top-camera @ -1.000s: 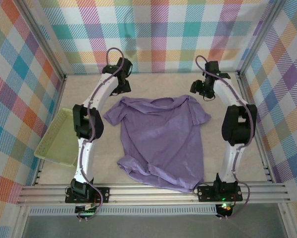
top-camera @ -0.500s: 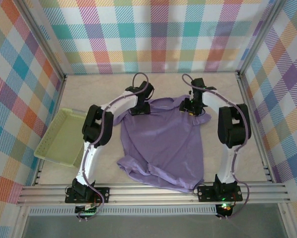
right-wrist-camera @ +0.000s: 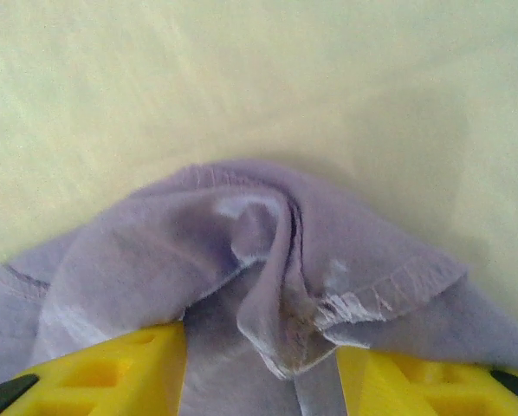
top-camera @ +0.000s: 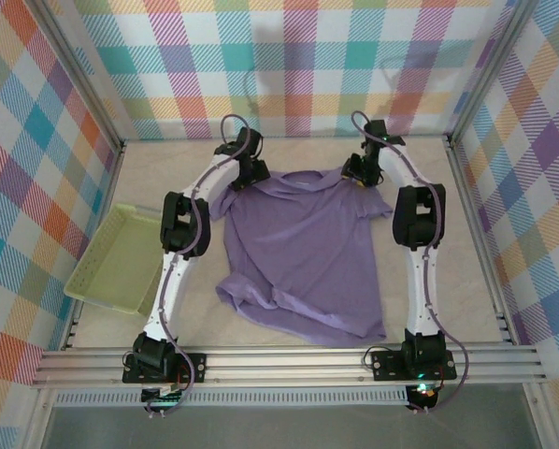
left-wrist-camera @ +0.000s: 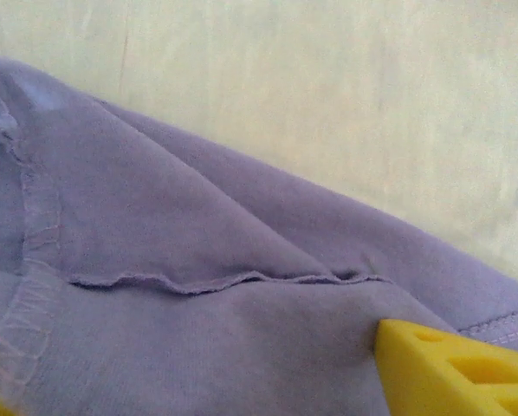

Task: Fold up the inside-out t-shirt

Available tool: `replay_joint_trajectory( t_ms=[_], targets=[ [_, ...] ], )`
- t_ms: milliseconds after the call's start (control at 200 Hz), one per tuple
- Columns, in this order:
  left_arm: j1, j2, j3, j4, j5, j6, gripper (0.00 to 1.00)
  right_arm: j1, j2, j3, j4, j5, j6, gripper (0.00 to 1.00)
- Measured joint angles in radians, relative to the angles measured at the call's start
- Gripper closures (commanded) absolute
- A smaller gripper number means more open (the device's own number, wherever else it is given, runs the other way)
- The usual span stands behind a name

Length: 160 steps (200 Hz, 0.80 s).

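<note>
the t-shirt (top-camera: 303, 257) is spread on the middle of the tabletop (top-camera: 448, 281), seams outward. its long axis runs from the collar at the far side to the rumpled hem, which is turned toward the arm bases. the near left corner of the hem is folded up on itself, and a green tray (top-camera: 116, 262) is left beside the left arm, apart from the cloth.

both claws are set at the far end of the shirt, one at each shoulder. the left claw (top-camera: 252, 174) is placed over the left shoulder. in its wrist view the yellow fingers (left-wrist-camera: 450, 368) are seen spread wide, with the cloth and a raw seam lying flat between them, so nothing is gripped there. the right claw (top-camera: 358, 174) is placed on the right shoulder. its fingers (right-wrist-camera: 112, 368) are held apart on either side of a bunched ridge of fabric beside a stitched edge. whether that ridge is truly pinched or only straddled cannot be told.

the coming move is judged to turn on this layout: the whole body of the shirt is laid out from the claws toward the bases, so the collar end would have to be drawn along the long axis toward the hem. each shoulder is nearer to the arm on its own side. the flat left shoulder is not yet gathered.
</note>
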Motion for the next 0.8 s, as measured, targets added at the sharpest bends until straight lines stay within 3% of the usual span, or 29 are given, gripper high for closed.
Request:
replay_joint_trajectory(
  t_ms=[140,315,395,505,670,800],
  targets=[
    [0.005,0.130,0.245,-0.056,0.026,0.012,0.16,-0.011,0.140,0.251,-0.063,-0.008,0.003,0.49],
    [0.010,0.127,0.281,-0.136,0.035,0.029,0.08,-0.023,0.126,0.278,-0.093,-0.031,-0.011,0.42],
    [0.007,0.056,0.187,-0.166,0.021,0.047,0.03,-0.026,0.024,0.142,-0.078,-0.038,-0.023,0.37],
    [0.002,-0.163,-0.104,-0.159,0.006,0.064,0.00,-0.027,-0.212,-0.155,-0.016,-0.047,-0.029,0.24],
    [0.002,-0.528,-0.482,-0.099,-0.031,0.064,0.00,-0.011,-0.603,-0.538,0.105,-0.060,-0.021,0.21],
    [0.003,-0.733,-0.721,-0.041,-0.055,0.064,0.00,0.018,-0.821,-0.782,0.196,-0.064,-0.014,0.20]
  ],
)
